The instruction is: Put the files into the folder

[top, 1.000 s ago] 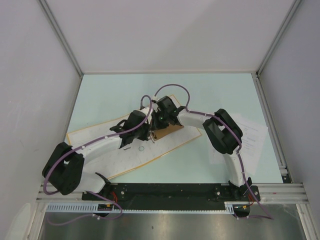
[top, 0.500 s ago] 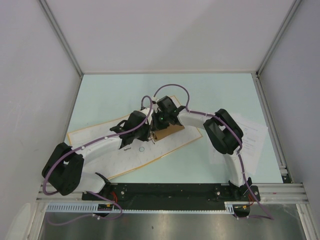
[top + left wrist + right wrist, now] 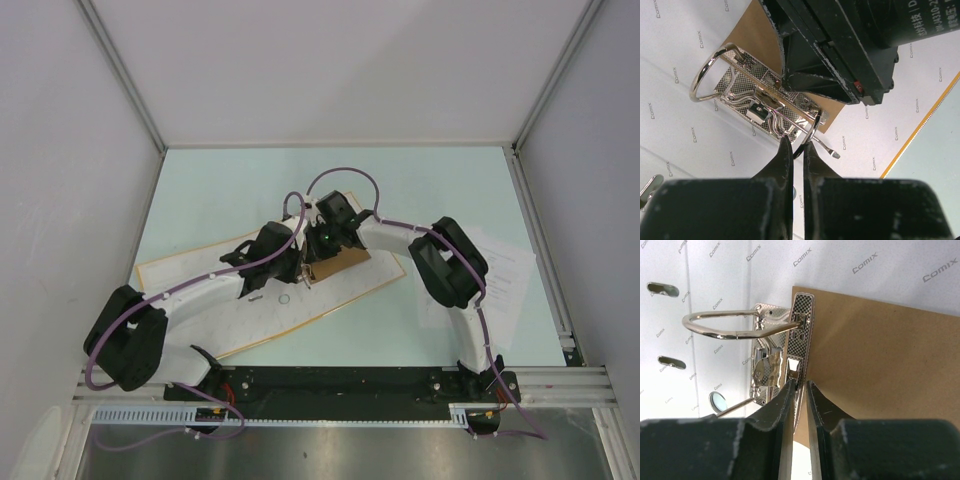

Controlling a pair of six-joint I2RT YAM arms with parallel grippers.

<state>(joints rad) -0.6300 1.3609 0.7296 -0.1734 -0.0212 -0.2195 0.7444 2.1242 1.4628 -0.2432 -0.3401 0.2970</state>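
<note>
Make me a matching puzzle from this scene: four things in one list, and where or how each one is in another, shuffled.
Things:
1. folder
2. files
3. ring clip
4. left tool

Descriptions:
A. shiny metal
B. shut, tips by the clip
C. lying open, white inside up
D. at the right edge of the table

Pairs: 1-C, 2-D, 3-A, 4-B.

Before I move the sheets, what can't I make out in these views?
- files: top view, right arm covers their left part; print too small.
- right gripper: right wrist view, own fingers hide whether it grips the ring clip.
- ring clip's far end: left wrist view, right gripper's body covers it.
</note>
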